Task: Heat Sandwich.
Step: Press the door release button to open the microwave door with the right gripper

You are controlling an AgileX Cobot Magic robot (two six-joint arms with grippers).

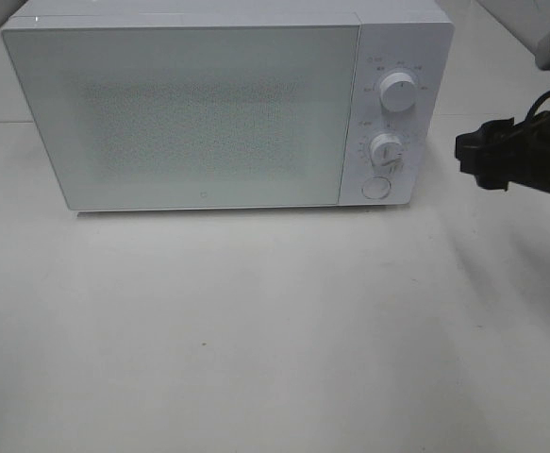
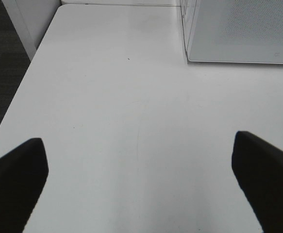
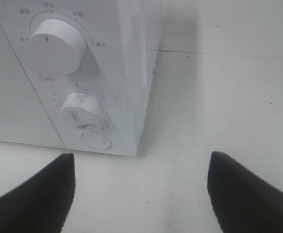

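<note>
Exterior high: open tabletop (image 1: pixel 275 340) before microwave (image 1: pixel 208 113), right hand (image 1: pixel 463 159) nearby.

The exterior camera is looking down from high at the front of the white boxy microwave (image 1: pixel 180 113) and the pale flat tabletop (image 1: pixel 256 330). The left wrist camera is facing the door's corner from well back. The right wrist camera is framing the round white upper dial (image 3: pixel 58 46) closely, sharing it with the exterior view.

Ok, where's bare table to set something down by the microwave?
The table in front of the microwave is bare, also off its left corner below the left gripper. Crowded only beside the dials, where the right gripper hangs.
</note>
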